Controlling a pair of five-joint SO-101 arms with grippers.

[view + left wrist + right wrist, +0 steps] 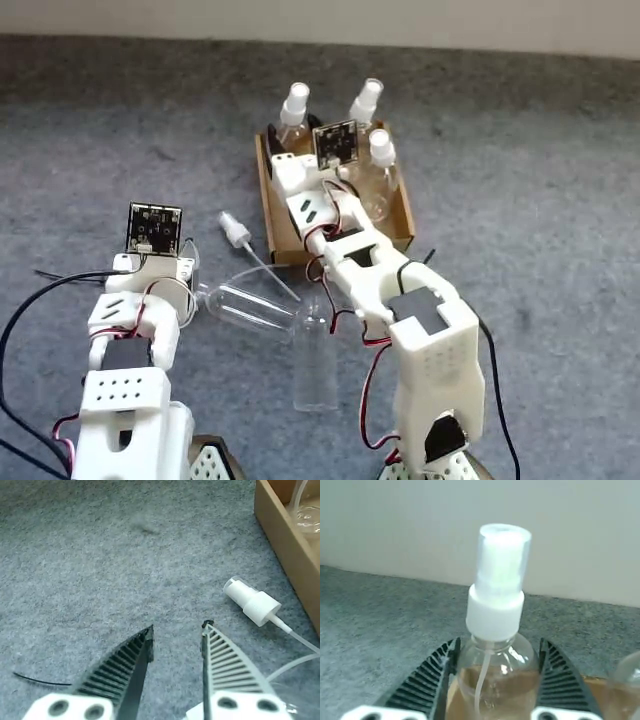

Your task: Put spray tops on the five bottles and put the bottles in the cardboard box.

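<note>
Right gripper [497, 642] clamped capped bottle [495, 675] at cardboard box [268, 200], upper centre. Left gripper [178, 626], lower left, jaws apart.

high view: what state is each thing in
brown cardboard box: open-topped, bottles inside
clear plastic bottle with white spray top: upright, capped, gripped
two more capped bottles: upright in box
two clear topless bottles: lying on carpet
loose white spray top: lying unattached
left gripper: open, empty
right gripper: shut on that bottle
</note>
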